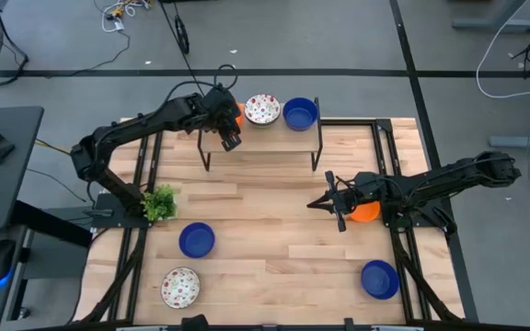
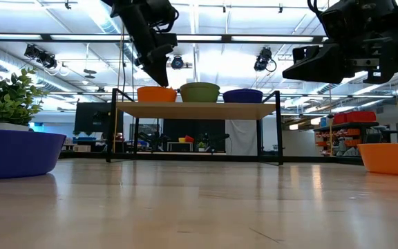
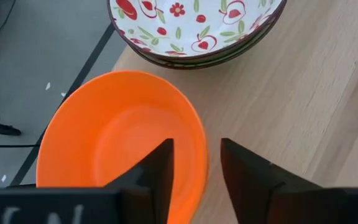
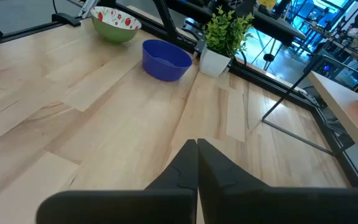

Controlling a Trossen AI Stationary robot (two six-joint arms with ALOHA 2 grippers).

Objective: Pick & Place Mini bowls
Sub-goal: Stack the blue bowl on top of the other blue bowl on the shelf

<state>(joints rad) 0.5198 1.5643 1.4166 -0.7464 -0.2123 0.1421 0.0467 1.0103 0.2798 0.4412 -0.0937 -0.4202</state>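
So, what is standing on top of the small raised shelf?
Three mini bowls stand in a row on the shelf: an orange bowl, a speckled bowl and a blue bowl. From above, the left gripper covers most of the orange one.

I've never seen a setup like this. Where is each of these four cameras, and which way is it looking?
High: overhead, straight down on the table, both arms.
Low: table height, level toward the shelf; arms hang above.
Left wrist: over the orange bowl on the shelf, left gripper open astride its rim.
Right wrist: across the table, right gripper shut.
Shared: the plant, seen in high, low and right wrist views.
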